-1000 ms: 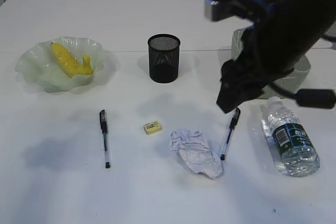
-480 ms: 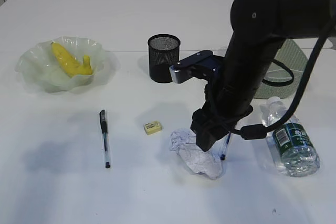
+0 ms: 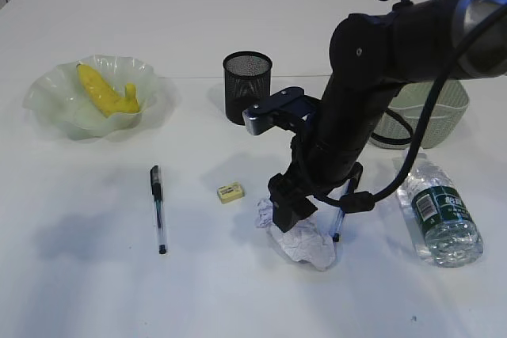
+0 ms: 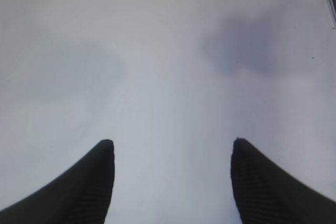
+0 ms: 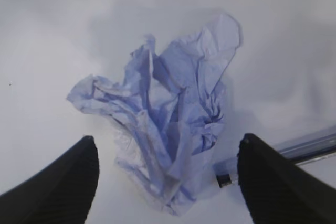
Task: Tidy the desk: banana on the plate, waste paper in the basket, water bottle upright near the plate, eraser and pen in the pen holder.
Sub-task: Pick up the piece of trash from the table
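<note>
My right gripper (image 5: 167, 182) hangs low over the crumpled waste paper (image 5: 168, 124), jaws spread wide on either side of it and gripping nothing; my left gripper (image 4: 170, 182) is also spread, over bare table (image 4: 157, 51). The paper lies near the front, right of the eraser (image 3: 230, 192), with a pen (image 3: 342, 210) touching its right side and the basket (image 3: 420, 116) farther back right.

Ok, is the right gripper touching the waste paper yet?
Apart. In the right wrist view the right gripper is open, its fingers standing either side of the crumpled waste paper, with bare table showing between.
</note>
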Controlling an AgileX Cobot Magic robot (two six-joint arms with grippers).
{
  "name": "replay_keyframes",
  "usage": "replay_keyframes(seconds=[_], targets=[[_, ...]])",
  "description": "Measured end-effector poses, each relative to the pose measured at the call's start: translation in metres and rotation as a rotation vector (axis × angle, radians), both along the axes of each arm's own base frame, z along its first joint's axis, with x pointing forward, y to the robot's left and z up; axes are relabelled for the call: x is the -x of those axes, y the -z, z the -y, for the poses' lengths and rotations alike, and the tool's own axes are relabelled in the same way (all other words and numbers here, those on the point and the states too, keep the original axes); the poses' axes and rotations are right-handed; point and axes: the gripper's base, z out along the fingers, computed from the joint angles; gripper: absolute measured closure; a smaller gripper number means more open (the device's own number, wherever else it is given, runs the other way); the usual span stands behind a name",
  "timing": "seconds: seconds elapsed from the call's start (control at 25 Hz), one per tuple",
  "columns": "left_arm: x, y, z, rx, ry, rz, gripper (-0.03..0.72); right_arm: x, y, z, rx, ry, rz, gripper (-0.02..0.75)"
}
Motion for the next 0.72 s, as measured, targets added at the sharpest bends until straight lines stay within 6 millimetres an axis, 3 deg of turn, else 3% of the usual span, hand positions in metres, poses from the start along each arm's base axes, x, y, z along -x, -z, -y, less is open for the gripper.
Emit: replay_keyframes(seconds=[0.36,0.52,0.72], targets=[[0.000,0.000,0.001,0.011,-0.002,-0.001,0.197,-0.007,0.030,-0.003,0.012,0.009,-0.026,0.125],[0.000,0.000,0.002,0.026,-0.004,-0.003,0.203,-0.009,0.031,-0.005,0.002,0.013,-0.002,0.132],[0.000,0.000,0.002,0.028,-0.004,-0.003,0.204,-0.010,0.031,-0.005,-0.003,0.016,0.004,0.193]])
